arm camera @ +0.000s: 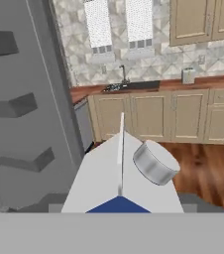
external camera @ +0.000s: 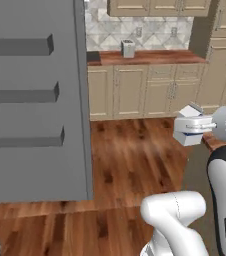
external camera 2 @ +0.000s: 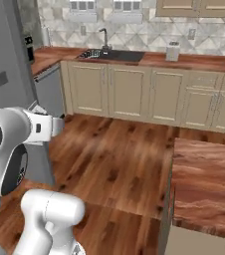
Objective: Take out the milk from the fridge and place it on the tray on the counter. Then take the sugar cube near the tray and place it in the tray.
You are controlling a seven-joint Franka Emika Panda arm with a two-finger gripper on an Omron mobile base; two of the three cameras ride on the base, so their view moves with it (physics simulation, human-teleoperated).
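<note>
We see the milk (arm camera: 121,176) right in front of the hand camera. Its pointed top and grey round cap fill the low middle of the hand view, and a bit of its blue band peeks out at the bottom. In the left base view the milk (external camera: 191,125) is a small white box with a blue stripe, up in the air at the end of the arm, over the wooden floor.

The gripper (external camera: 200,126) is closed around the milk. Its jaws sit wide because the carton is wide, and they press on its sides. We cannot see the finger tips themselves, but the carton hangs in the air at the hand, so we think it is held. In the right base view the gripper (external camera 2: 55,127) shows at the end of the white arm, just beside the fridge (external camera 2: 15,74).

The fridge door (external camera: 35,100) stands open, a big grey slab with three grey shelves on it. The milk is out of the fridge now, near the door but not touching it.

What matters most next is where the milk must go. The surface (external camera 2: 209,184) with the red-brown wood top lies on the right side, well apart from the gripper. The fridge is on the left. So we think the arm must swing the milk to the right, away from the fridge. The carton looks upright, with its long side pointing up and down. We cannot see the tray or the sugar cube here, so we cannot tell just where to set the milk down.
</note>
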